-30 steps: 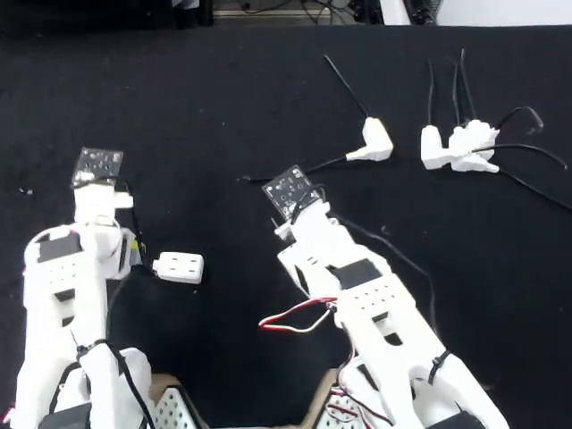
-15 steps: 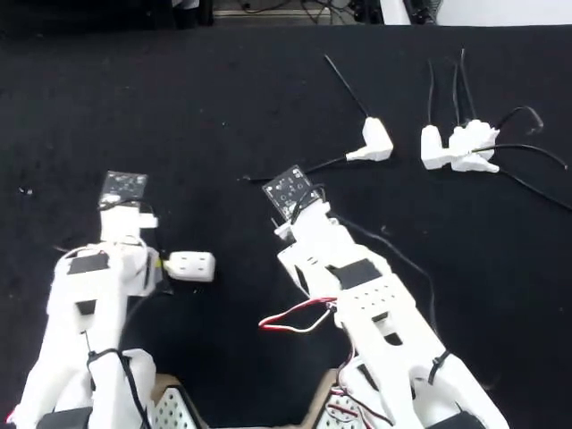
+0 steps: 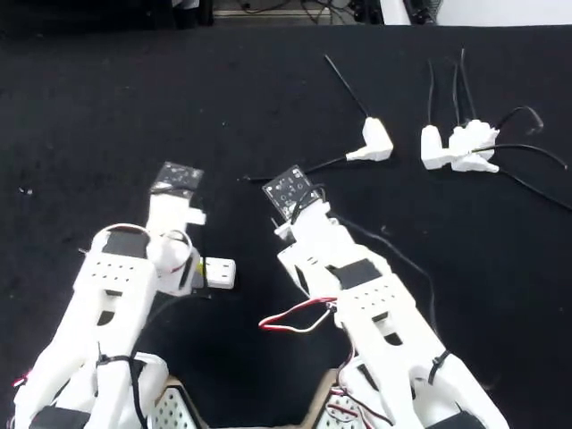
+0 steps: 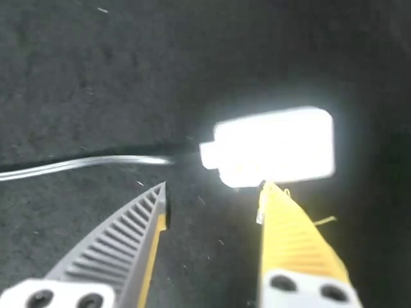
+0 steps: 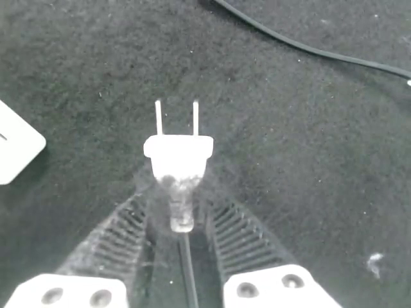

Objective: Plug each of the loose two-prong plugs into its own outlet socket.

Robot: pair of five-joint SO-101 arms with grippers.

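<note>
On the black counter, my left gripper stands wide, just short of the white outlet socket, with the yellow fingertip at its edge. My right gripper is clamped on 1 two-prong plug, prongs pointing away from me. A loose plug and a cluster of plugs lie well apart.

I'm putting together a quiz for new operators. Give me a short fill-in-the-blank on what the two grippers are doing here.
1. The right gripper is shut on a plug with ___ prongs.
2. The left gripper, next to the white outlet block, is ___ and holds nothing.
3. The table cloth is ___.
Missing words: two; open; black.
</note>
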